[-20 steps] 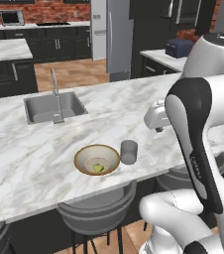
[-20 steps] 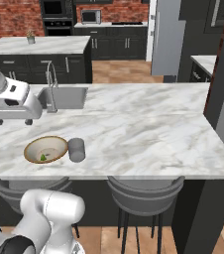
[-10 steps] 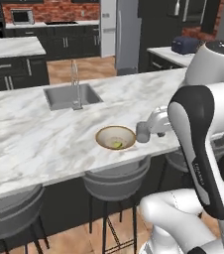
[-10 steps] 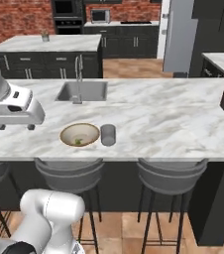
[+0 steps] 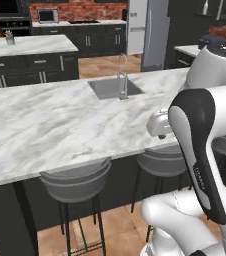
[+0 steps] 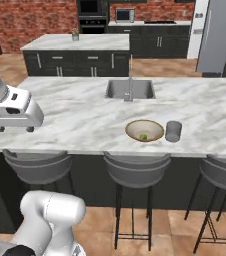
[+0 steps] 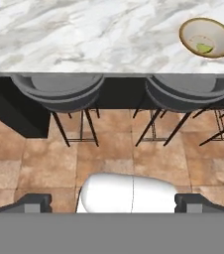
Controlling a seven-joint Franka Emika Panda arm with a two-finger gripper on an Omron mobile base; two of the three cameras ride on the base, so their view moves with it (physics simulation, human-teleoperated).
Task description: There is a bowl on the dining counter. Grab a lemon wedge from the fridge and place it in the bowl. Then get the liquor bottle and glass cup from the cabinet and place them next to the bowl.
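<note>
A tan bowl (image 6: 144, 130) sits on the marble dining counter (image 6: 75, 115) with a green lemon wedge (image 6: 144, 136) inside it. A grey glass cup (image 6: 173, 131) stands just right of the bowl. The hand view looks down past the counter's front edge, with the bowl (image 7: 205, 37) and lemon wedge (image 7: 203, 48) at its top right. My gripper (image 7: 114, 203) is open, with nothing between its fingertips (image 7: 32, 202). It hangs off the counter's front edge, far left of the bowl, in the right base view (image 6: 15, 129). The steel fridge (image 6: 215, 35) stands at the back right. The liquor bottle is out of view.
A sink with a faucet (image 6: 130, 90) is set in the counter behind the bowl. Grey bar stools (image 6: 135, 170) line the counter's front over a tiled floor. A second island (image 6: 77, 42) and dark base cabinets (image 5: 40, 67) stand further back.
The whole picture has shifted: the base has driven left and back from the counter, so the bowl and cup slide right in the views. The gripper stays open.
</note>
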